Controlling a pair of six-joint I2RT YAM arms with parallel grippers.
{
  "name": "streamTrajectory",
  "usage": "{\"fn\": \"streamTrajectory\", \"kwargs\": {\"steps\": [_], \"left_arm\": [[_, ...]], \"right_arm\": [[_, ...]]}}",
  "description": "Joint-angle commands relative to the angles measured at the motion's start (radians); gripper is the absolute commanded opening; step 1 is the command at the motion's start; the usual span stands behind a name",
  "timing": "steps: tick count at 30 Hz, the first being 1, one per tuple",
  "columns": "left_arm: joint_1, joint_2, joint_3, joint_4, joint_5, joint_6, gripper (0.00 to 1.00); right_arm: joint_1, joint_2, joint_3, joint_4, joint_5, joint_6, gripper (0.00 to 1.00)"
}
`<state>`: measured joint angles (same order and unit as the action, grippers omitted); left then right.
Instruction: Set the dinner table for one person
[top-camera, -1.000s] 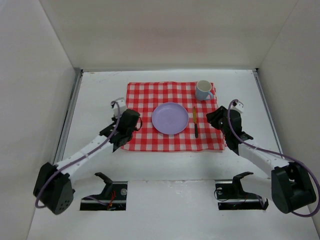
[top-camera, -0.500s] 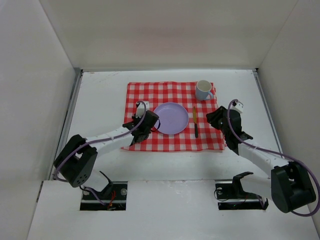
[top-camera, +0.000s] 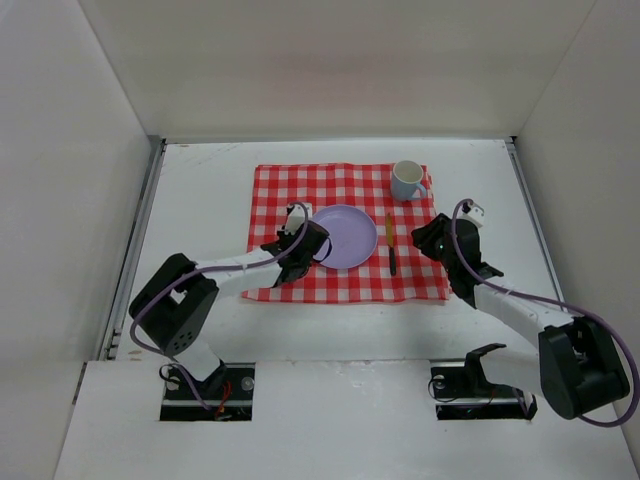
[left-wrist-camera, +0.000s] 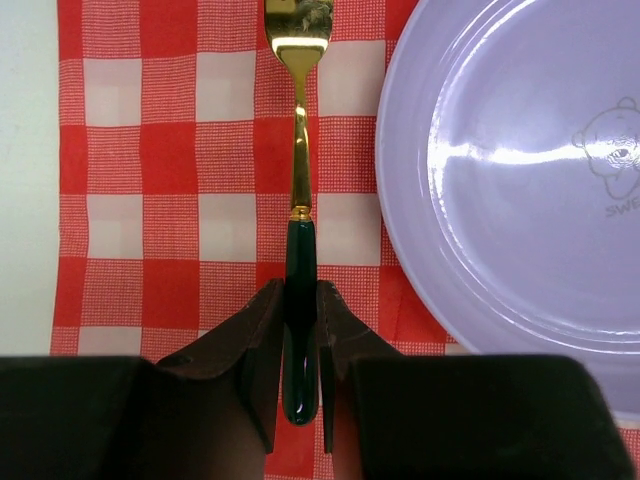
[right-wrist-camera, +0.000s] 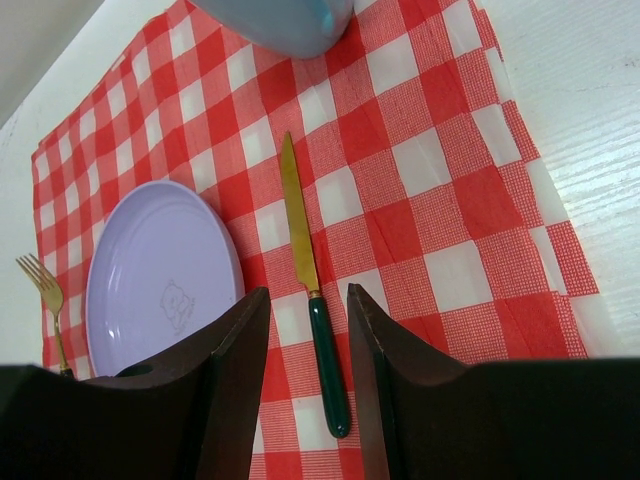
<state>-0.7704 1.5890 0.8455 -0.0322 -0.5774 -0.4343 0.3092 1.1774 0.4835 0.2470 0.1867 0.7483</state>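
My two arms reach out, one pinching, one open.

My left arm (top-camera: 215, 272) bends low and stretches to the right, and its fingers (left-wrist-camera: 262, 345) are squeezed tight on a thin handle, one on each side. My right arm (top-camera: 500, 295) reaches forward and to the left. Its fingers (right-wrist-camera: 235, 385) stand apart with a gap between them, and they hold nothing. My right gripper (top-camera: 437, 242) hangs a little above the surface.

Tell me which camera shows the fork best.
The left wrist view: the fork fills it, gold tines and dark green handle clamped in the left gripper, beside the plate. The right wrist view shows only its small tines; in the top view the arm hides it.
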Motion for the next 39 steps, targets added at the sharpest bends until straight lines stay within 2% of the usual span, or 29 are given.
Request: {"fn": "streamTrajectory", "kwargs": {"steps": [1,13,21,30,32,36,39], "left_arm": [[0.003,0.018,0.033,0.034,-0.015,0.011,0.08],[0.027,0.065,0.009,0.061,-0.010,-0.003,0.12],[0.020,0.011,0.000,0.040,-0.018,-0.014,0.28],[0.001,-0.309,-0.100,0.014,-0.052,-0.092,0.38],[0.018,-0.381,-0.146,0.017,-0.053,-0.139,0.40],[0.091,-0.532,-0.253,-0.029,-0.048,-0.269,0.43],[0.177,-0.665,-0.334,-0.125,-0.035,-0.392,0.45]], "right_arm": [[0.009,-0.005,0.035,0.049,0.019,-0.013,0.43],[0.011,0.004,0.041,0.044,0.016,-0.013,0.43],[0.011,-0.018,0.030,0.047,0.023,-0.015,0.47],[0.011,-0.077,-0.005,0.066,0.071,-0.004,0.48],[0.008,-0.102,-0.023,0.084,0.097,-0.003,0.45],[-0.032,-0.168,-0.065,0.092,0.149,0.011,0.36],[-0.072,-0.238,-0.111,0.104,0.174,0.037,0.35]]}}
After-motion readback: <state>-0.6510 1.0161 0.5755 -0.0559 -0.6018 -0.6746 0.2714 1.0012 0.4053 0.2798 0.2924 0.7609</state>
